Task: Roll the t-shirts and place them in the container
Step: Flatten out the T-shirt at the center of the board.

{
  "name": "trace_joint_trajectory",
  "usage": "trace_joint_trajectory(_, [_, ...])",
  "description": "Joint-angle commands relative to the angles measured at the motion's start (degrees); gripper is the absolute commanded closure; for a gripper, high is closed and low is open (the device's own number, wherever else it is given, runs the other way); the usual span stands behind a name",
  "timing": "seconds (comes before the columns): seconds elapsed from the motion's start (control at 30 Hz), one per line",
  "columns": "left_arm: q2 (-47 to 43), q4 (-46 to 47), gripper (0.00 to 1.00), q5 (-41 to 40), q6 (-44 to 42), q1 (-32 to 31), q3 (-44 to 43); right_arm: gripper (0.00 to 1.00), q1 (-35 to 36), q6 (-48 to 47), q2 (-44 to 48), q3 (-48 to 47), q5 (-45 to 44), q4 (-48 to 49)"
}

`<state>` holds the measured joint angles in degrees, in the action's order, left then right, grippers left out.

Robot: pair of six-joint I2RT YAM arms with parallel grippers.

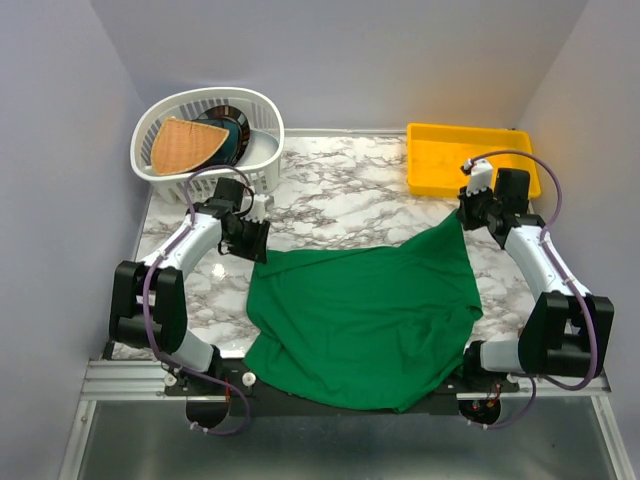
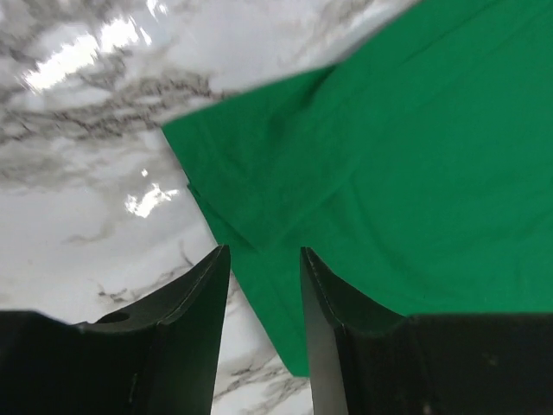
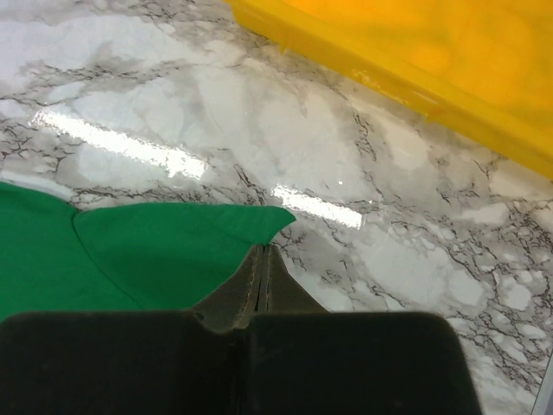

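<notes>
Top external: t-shirt (image 1: 365, 320) lies spread on the marble table (image 1: 330, 190), centre toward 6 o'clock. Right gripper (image 1: 463, 217) is pinched closed on its 1 o'clock corner. Left gripper (image 1: 256, 243) sits at the 10 o'clock corner, jaws moderately apart over the fabric edge.

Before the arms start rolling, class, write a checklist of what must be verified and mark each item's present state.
1. Right gripper shut on the green t-shirt at its far corner: ok.
2. Left gripper gripping the t-shirt: not ok; jaws open, the fabric edge lies under the gap.
3. T-shirt lying flat: not ok; folds show by the left corner.
4. Yellow bin apart from the t-shirt: ok.
5. White laundry basket apart from the t-shirt: ok.
</notes>
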<state>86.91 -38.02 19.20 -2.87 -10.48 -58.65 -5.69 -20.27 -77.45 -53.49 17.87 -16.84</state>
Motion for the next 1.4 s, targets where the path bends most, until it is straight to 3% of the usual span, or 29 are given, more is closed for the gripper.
trace_joint_trajectory(0.0, [1.2, -8.6, 0.51, 0.8, -6.3, 0.3, 0.9, 1.0, -0.2, 2.1, 2.0, 1.5, 1.6, 0.4])
trace_joint_trajectory(0.53, [11.5, -7.5, 0.49, 2.2, -5.0, -0.3, -3.7, 0.99, -0.2, 2.5, 5.8, 5.8, 2.1, 0.3])
trace_joint_trajectory(0.7, [13.3, -7.8, 0.53, 3.2, -4.5, -0.5, -4.5, 1.0, -0.3, 2.3, 6.1, 6.5, 1.9, 0.1])
trace_joint_trajectory(0.9, [13.4, -8.7, 0.62, 4.4, -4.5, -0.9, -4.4, 0.99, -0.2, 2.3, 5.8, 6.4, 1.7, 0.6])
trace_joint_trajectory(1.17, [11.5, -13.2, 0.99, 4.6, -8.1, -0.9, -8.0, 1.0, -0.2, 2.3, 5.9, 5.2, 0.7, 0.8])
trace_joint_trajectory(1.37, [4.9, -14.6, 1.0, 0.8, -13.7, -0.3, -17.6, 1.0, -0.3, 2.4, 6.3, -4.5, -5.4, 1.4])
